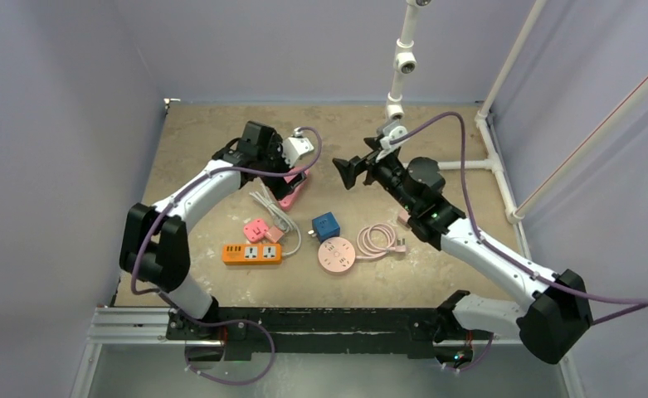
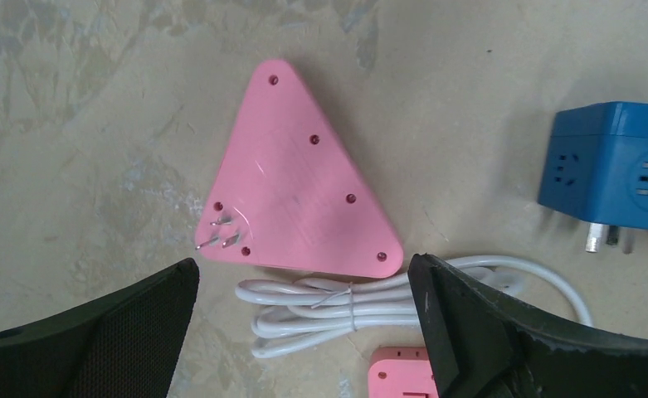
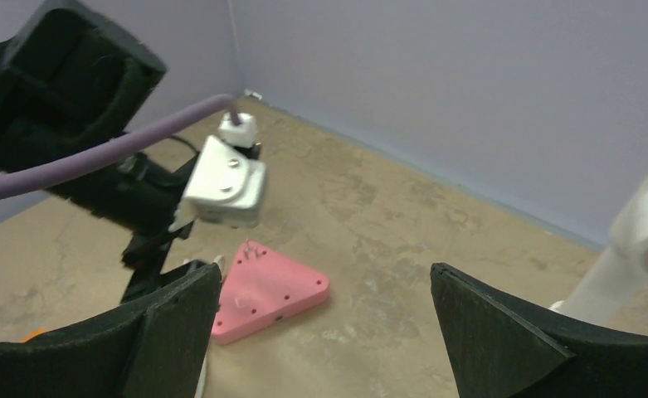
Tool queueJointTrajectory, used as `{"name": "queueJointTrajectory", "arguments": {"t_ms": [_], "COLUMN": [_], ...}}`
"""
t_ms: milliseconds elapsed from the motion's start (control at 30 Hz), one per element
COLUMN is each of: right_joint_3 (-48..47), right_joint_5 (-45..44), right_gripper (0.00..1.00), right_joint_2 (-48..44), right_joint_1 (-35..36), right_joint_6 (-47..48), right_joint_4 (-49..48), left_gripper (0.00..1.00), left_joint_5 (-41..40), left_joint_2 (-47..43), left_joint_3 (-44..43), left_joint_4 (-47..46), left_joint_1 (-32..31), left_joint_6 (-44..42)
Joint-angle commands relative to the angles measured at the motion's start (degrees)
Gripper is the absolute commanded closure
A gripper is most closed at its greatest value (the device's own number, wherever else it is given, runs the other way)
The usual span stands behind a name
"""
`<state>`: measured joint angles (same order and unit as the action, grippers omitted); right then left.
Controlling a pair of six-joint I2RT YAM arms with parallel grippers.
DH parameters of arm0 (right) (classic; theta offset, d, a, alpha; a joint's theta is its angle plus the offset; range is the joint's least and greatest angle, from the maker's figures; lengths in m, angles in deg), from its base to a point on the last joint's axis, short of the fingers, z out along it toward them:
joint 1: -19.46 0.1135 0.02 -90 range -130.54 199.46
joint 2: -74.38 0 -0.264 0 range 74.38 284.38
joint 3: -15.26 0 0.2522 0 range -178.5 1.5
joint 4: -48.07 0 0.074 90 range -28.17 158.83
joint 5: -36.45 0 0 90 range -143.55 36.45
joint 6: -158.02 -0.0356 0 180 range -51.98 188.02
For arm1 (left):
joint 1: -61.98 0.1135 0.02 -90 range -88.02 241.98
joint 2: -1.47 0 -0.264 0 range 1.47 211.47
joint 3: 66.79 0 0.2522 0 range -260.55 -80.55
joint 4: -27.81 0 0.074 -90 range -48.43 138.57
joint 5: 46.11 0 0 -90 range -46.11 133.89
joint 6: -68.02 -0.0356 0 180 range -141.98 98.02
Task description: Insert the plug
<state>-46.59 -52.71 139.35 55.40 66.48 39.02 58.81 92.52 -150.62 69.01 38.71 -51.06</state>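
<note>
Left gripper (image 2: 304, 278) hangs over the pink triangular adapter (image 2: 299, 174), jaws spread fully wide, nothing btwn them, touching nothing. Adapter lies flat on the table (image 1: 204, 133), underside up w/ screw holes showing. Its prongs (image 2: 221, 234) stick up at one corner. In the left wrist view a bundled white cable (image 2: 345, 303) sits just beside the adapter's near edge, and a blue cube socket (image 2: 615, 166) is off to the right, apart from it. Right gripper (image 3: 324, 278) is up in the air, also wide open & empty, facing the left arm's wrist, w/ the adapter on the table below. Nearer the bases: orange power strip (image 1: 252, 253) & round pink socket (image 1: 336, 254), both well apart from either gripper.
</note>
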Motion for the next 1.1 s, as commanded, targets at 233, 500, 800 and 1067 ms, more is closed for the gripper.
{"name": "queueJointTrajectory", "arguments": {"t_ms": [233,500,800,1067], "right_joint_3": [-3.5,-5.7,-14.8,-13.7], "right_joint_5": [-8.8,-8.7,-10.3,-6.9], "right_gripper": [0.01,0.01,0.01,0.03], "right_joint_2": [8.4,13.8,21.6,22.8], "right_joint_1": [10.4,13.5,13.5,13.7], "right_joint_6": [0.2,-3.3,-7.1,-15.7], "right_joint_4": [5.4,7.4,26.8,30.9], "left_gripper": [0.01,0.01,0.01,0.01], "left_joint_5": [0.9,6.1,5.9,5.5], "left_joint_2": [4.7,-1.8,-7.7,-9.2], "left_joint_3": [-5.4,-4.0,-2.6,-2.8], "left_joint_4": [-1.0,0.4,1.4,1.4], "left_joint_1": [2.1,10.5,10.6,10.6], "left_joint_6": [-0.2,3.3,0.0,-0.8]}}
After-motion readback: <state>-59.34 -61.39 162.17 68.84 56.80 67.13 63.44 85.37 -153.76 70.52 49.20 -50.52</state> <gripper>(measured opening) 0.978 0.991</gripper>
